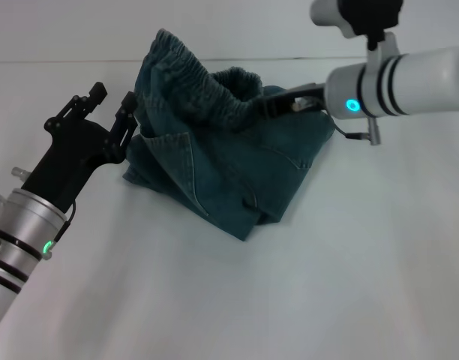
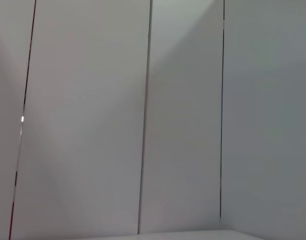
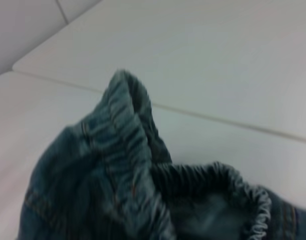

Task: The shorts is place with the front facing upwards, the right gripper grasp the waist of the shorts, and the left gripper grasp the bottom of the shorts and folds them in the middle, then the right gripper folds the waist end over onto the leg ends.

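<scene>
While the right gripper (image 1: 289, 103) pinches the waist of the shorts (image 1: 214, 90) held raised, the shorts (image 1: 229, 165) sit bunched on the table (image 1: 327, 285). The left gripper (image 1: 109, 112), fingers spread and empty, sits beside them; the waist could slip and unfold.

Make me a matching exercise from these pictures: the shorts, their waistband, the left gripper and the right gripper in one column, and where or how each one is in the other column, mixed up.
Things:
1. shorts
2. waist of the shorts
3. left gripper
4. right gripper

States:
A. lifted up, ruffled, above the rest of the cloth
B. fingers apart, beside the garment's left edge
C. bunched in a heap on the white table
D. reaching in from the right, at the gathered band

Pairs: 1-C, 2-A, 3-B, 4-D
</scene>
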`<action>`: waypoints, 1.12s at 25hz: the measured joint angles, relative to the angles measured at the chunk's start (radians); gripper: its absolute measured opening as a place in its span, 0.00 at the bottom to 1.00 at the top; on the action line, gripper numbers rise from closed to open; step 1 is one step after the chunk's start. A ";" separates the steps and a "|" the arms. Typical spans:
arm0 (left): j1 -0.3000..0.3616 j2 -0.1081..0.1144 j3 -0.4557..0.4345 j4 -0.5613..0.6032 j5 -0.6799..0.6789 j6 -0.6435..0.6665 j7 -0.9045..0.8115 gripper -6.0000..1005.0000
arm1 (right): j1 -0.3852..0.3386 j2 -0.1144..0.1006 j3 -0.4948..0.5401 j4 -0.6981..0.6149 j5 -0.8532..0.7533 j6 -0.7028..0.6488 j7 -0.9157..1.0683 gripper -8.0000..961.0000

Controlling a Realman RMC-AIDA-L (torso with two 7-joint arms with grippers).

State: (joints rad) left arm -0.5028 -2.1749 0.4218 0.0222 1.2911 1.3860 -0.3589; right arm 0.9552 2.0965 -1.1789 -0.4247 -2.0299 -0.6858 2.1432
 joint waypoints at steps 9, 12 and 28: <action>0.000 0.000 0.000 -0.010 0.001 0.000 0.000 0.48 | 0.095 0.004 -0.002 0.062 0.035 0.113 -0.012 0.07; 0.001 0.000 0.000 -0.011 0.001 0.000 0.000 0.48 | 0.107 0.003 -0.002 0.067 0.072 0.128 -0.049 0.08; 0.048 0.016 0.096 0.177 0.141 0.037 -0.255 0.48 | -0.263 -0.017 0.005 -0.426 0.199 -0.265 -0.282 0.10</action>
State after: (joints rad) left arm -0.4549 -2.1592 0.5179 0.1993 1.4324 1.4234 -0.6144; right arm 0.6920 2.0797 -1.1741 -0.8503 -1.8311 -0.9508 1.8608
